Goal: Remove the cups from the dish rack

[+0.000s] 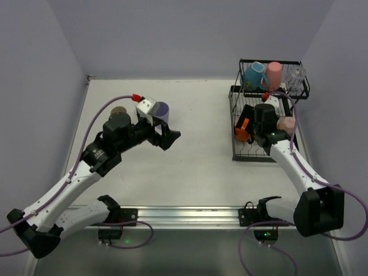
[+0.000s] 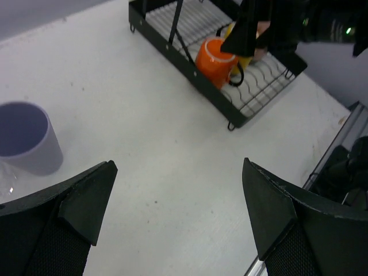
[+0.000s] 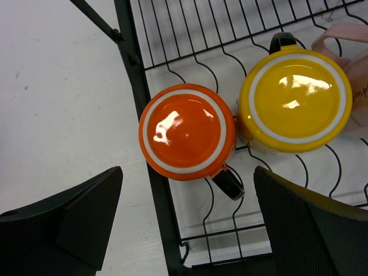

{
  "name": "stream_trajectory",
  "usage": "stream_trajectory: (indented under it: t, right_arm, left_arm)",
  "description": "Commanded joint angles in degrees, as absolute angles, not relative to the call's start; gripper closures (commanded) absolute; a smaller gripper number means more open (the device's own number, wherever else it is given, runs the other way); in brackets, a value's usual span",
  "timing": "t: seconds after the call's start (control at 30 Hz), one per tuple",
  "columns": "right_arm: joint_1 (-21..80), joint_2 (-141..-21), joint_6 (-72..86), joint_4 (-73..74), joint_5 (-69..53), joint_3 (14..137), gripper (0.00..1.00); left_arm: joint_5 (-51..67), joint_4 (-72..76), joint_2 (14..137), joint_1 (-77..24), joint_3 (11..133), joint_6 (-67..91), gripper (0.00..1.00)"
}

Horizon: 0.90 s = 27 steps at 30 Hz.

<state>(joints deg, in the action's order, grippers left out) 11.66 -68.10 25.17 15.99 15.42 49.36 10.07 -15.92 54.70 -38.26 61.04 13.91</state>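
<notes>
The black wire dish rack (image 1: 236, 150) stands at the right. Its upper shelf holds a blue mug (image 1: 253, 76), a pink cup (image 1: 274, 73) and a clear cup (image 1: 295, 77). On the lower tray an orange mug (image 3: 187, 129) and a yellow mug (image 3: 294, 100) sit upside down, with a pink mug (image 3: 345, 40) beside them. My right gripper (image 3: 188, 172) hovers open just above the orange mug, its fingers either side of the mug's black handle. My left gripper (image 2: 178, 167) is open and empty over the table. A lavender cup (image 2: 26, 138) stands upright just behind it.
A beige cup (image 1: 119, 110) stands on the table behind the left arm, and the rim of a clear glass (image 2: 4, 181) shows beside the lavender cup. Grey walls close in the table on three sides. The rack's lower rim (image 3: 135, 75) runs under the right gripper.
</notes>
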Motion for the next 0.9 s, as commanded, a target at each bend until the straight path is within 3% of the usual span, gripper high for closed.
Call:
stream_trajectory:
  t: [0.0, 0.87]
  right_arm:
    - [11.5, -71.1, 24.2, 17.7, 19.5, 53.2, 0.01]
    - [11.8, -89.3, 22.1, 18.0, 21.9, 61.2, 0.01]
  left_arm:
    - [11.6, -14.2, 53.1, -38.1, 53.9, 12.9, 0.00]
    - [11.3, -12.6, 54.8, -38.1, 49.0, 9.8, 0.00]
